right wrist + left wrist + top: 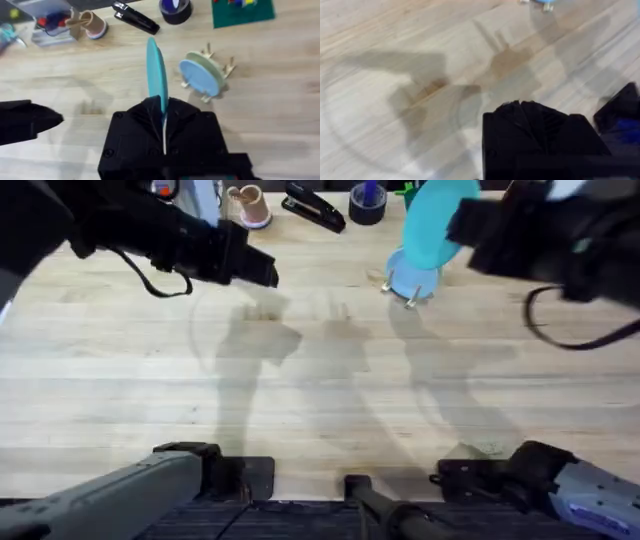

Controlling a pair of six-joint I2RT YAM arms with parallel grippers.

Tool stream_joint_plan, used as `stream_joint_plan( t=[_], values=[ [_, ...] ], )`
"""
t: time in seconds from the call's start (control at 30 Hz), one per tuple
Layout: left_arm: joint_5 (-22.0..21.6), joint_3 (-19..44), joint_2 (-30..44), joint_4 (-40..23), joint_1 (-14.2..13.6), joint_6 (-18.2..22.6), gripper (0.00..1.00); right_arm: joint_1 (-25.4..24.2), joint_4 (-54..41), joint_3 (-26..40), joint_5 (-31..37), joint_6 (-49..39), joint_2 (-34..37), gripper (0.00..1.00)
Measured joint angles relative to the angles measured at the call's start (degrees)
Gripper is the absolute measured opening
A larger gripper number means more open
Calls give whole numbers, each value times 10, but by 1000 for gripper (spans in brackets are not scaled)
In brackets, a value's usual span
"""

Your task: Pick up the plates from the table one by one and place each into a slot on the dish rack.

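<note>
While my right jaws (163, 120) clamp the turquoise plate (156, 70) on edge above the surface (320, 380), near the dish rack (220, 75), my left jaws (535, 112) are closed, holding nothing

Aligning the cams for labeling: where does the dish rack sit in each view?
Overhead: dish rack at upper centre-right, a light blue plate standing in it.
Left wrist: likely the pale and blue sliver cut by the frame edge, across bare table.
Right wrist: rack just beyond the gripped turquoise plate, short of the green baseplate.
Shared landmark: black stapler, in overhead and right wrist.
</note>
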Motion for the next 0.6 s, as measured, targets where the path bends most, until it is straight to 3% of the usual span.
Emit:
stream_joint_plan(
  t=[0.27,0.6],
  values=[
    [-67,0,-55,-40,-77,0,38,-50,-75,92,-7,-174,0,29],
    [-135,27,-84,-96,-141,0,52,-154,-156,199,-105,-334,36,27]
  ],
)
